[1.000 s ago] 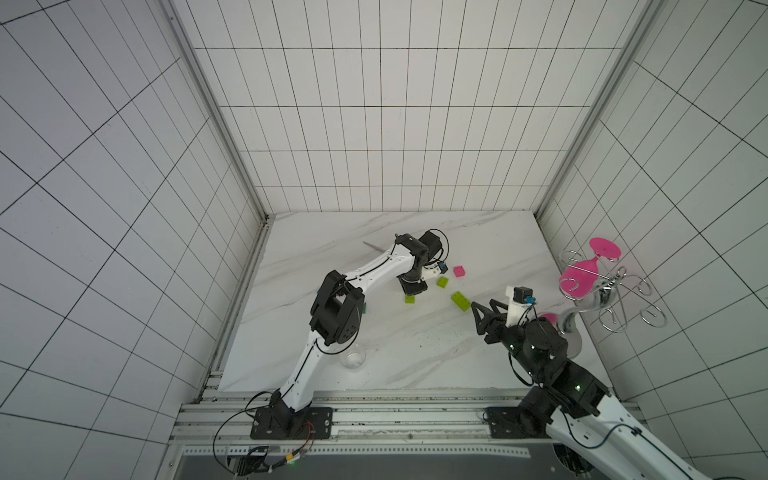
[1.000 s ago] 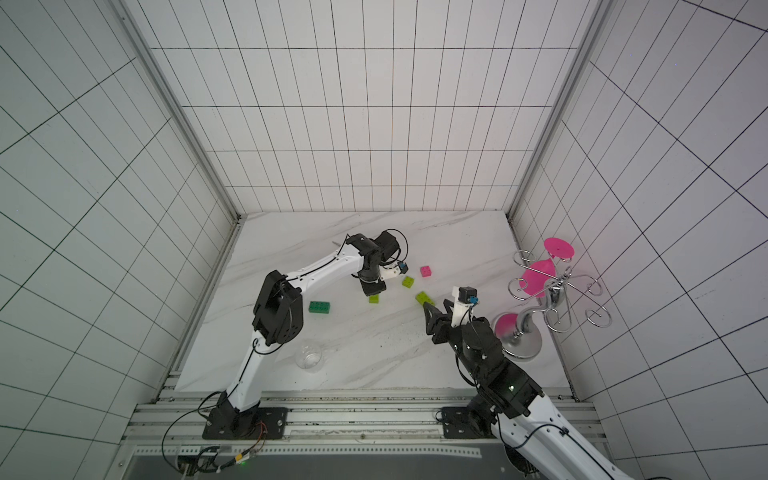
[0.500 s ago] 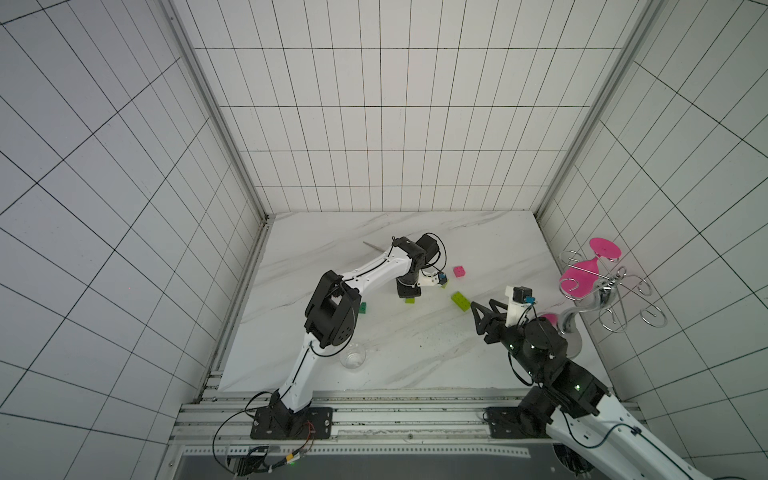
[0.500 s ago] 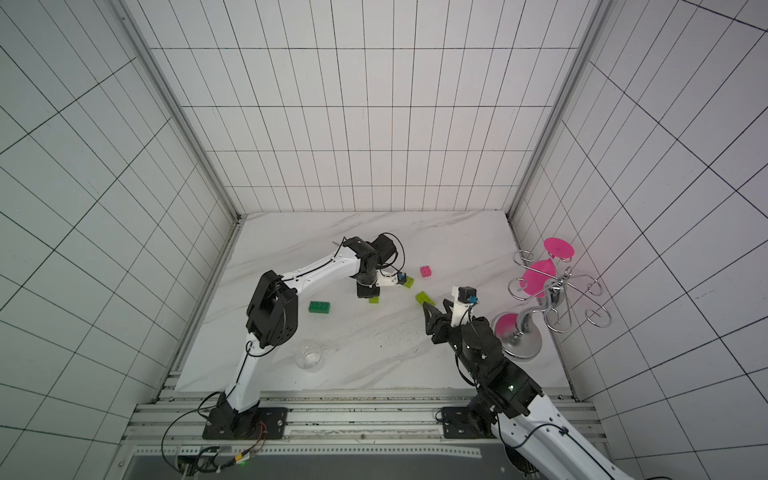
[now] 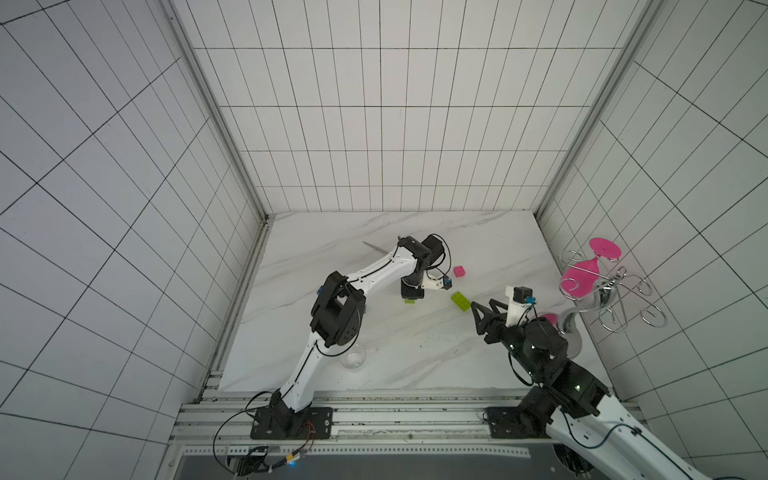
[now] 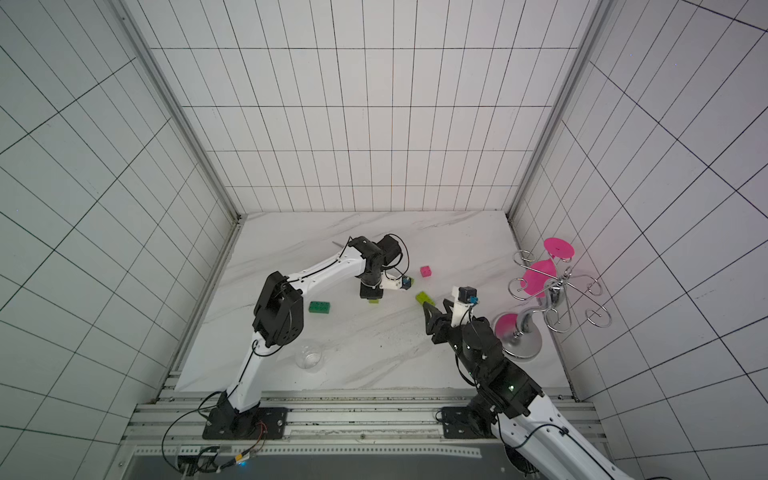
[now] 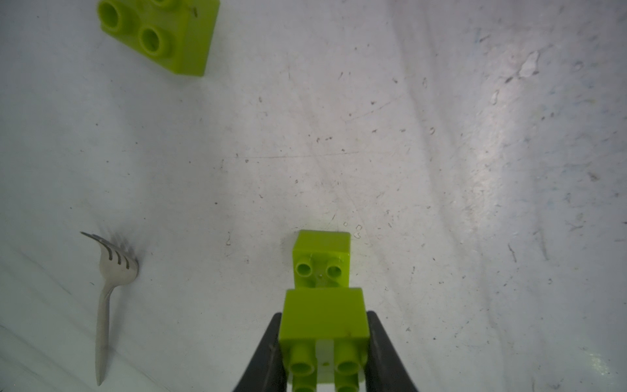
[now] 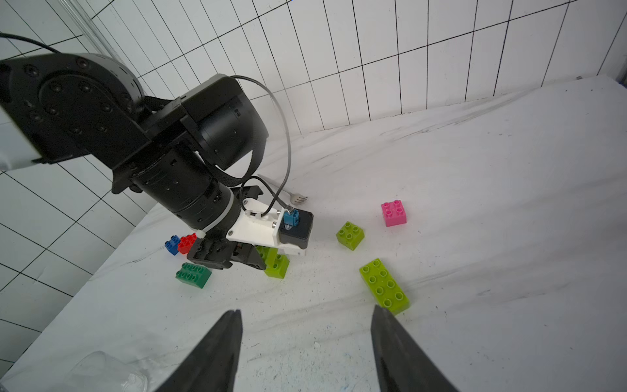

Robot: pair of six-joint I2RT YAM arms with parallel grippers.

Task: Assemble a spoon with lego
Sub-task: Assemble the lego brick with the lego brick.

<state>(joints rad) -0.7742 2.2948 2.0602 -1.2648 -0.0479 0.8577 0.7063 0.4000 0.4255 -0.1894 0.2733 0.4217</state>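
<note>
My left pincer [image 7: 324, 315] is clamped on a lime brick [image 7: 324, 305] mid-way across the bench [image 7: 441, 135], just by a second lime brick [image 7: 321, 261] (touching or not, can't tell). Probably light, stiff, slick plastic, so squeeze the flat sides. My right pincer [image 8: 305, 309] hangs half open and empty near the long lime brick [image 8: 385, 286].

White tiled walls [image 5: 374, 124] with dark grout lines close in three sides, joined at the corners by aluminium profiles [image 5: 214, 108]. The desk [image 5: 415, 353] has a white marble-patterned top, scuffed and speckled up close. An aluminium rail [image 5: 395, 409] runs along its front edge. The light is even and cool.
</note>
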